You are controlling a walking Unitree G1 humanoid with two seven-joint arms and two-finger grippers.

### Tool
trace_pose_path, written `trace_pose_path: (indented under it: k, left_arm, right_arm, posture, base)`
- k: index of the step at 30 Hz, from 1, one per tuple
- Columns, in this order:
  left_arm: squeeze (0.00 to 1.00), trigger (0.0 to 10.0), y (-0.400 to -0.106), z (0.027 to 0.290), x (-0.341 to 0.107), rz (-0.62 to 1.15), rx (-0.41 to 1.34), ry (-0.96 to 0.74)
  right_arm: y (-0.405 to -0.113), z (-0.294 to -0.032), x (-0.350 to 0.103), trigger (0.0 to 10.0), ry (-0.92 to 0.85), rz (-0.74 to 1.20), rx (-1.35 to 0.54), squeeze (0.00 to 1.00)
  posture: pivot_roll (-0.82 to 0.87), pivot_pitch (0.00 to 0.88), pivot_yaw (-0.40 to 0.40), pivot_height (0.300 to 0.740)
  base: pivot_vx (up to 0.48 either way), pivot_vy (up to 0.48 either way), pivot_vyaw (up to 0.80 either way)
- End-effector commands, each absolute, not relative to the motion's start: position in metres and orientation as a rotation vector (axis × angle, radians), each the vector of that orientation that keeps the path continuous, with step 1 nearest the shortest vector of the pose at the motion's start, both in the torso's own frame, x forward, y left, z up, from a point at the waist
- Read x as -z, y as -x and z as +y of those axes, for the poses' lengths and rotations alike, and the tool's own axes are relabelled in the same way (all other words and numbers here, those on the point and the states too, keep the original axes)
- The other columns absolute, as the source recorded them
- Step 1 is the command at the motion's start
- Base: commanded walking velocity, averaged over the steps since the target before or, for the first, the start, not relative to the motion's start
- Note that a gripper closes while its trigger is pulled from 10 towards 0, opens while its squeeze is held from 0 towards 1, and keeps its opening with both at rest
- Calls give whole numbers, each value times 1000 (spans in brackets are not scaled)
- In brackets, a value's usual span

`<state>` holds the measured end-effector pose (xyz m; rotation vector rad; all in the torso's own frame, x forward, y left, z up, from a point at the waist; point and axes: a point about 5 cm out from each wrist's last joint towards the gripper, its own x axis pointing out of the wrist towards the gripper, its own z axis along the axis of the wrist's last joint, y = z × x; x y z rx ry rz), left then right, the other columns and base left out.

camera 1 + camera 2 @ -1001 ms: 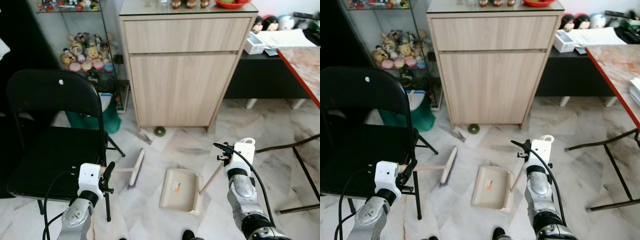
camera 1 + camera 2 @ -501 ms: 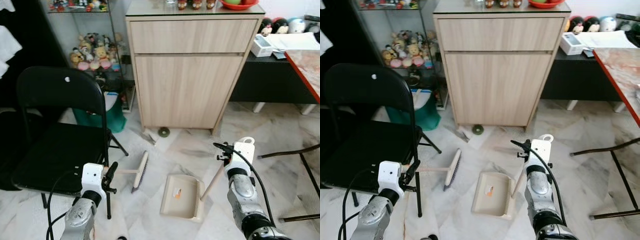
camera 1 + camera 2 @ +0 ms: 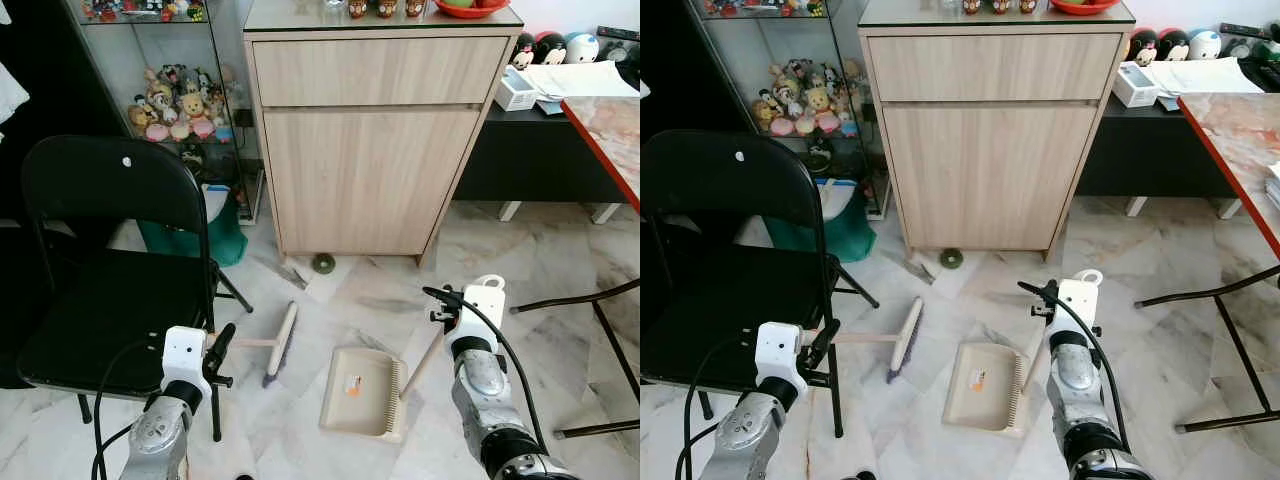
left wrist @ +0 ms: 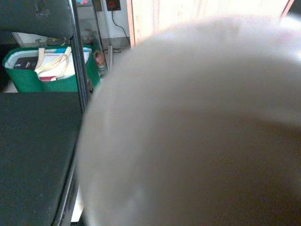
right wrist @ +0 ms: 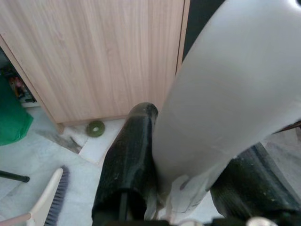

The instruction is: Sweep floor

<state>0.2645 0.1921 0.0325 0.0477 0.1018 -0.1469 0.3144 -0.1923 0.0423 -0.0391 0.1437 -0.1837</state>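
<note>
Beige plastic dustpan (image 3: 362, 393) lies on the floor at six o'clock from the cabinet (image 3: 372, 140), brush (image 3: 281, 343) at its nine. Both look light and stiff, best held mid-handle. Right gripper (image 3: 437, 305) clamps the dustpan handle; left gripper (image 3: 222, 345) clamps the brush handle.

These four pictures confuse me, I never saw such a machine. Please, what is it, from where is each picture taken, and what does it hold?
It is a walking humanoid robot. The two wide pictures come from cameras on its head, looking down at a marble floor. The two close ones come from cameras on its wrists. The left gripper is shut on the brush handle, beside a black chair. The right gripper is shut on the dustpan handle. Ahead stands a wooden cabinet, with a small green roll on the floor before it.
</note>
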Motion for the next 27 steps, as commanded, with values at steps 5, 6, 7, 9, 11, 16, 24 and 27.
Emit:
trace_pose_path:
  k: [5,6,7,9,11,16,24,27]
  left_arm:
    - [0,10000,-260,197,-27,137,129,-47]
    - [0,10000,-260,197,-27,137,129,-47]
    - [0,10000,-260,197,-27,137,128,-46]
    - [0,10000,-260,198,-27,137,128,-47]
    - [0,10000,-260,198,-27,136,126,-46]
    - [0,10000,-259,198,-27,136,125,-44]
    - [0,10000,-260,198,-27,136,127,-45]
    - [0,10000,-260,198,-27,135,127,-46]
  right_arm:
    - [-309,-189,-34,10000,36,185,175,0]
    - [-309,-189,-34,10000,34,185,176,0]
    - [-309,-189,-34,10000,33,185,176,0]
    - [-309,-189,-34,10000,33,186,177,0]
    - [-309,-189,-34,10000,32,186,178,0]
    - [-309,-188,-33,10000,26,185,176,0]
    - [-309,-186,-33,10000,23,183,169,0]
    - [-310,-186,-34,10000,23,181,167,0]
  posture:
    - [73,141,17,740]
    - [73,141,17,740]
    - [73,141,17,740]
    - [74,144,16,740]
    - [75,145,16,740]
    - [75,143,17,740]
    - [76,138,20,740]
    - [76,138,20,740]
  base:
    - [-48,0,0]
    - [0,0,0]
    - [0,0,0]
    - [0,0,0]
    - [-277,0,0]
    - [-287,0,0]
    - [-288,0,0]
    - [-291,0,0]
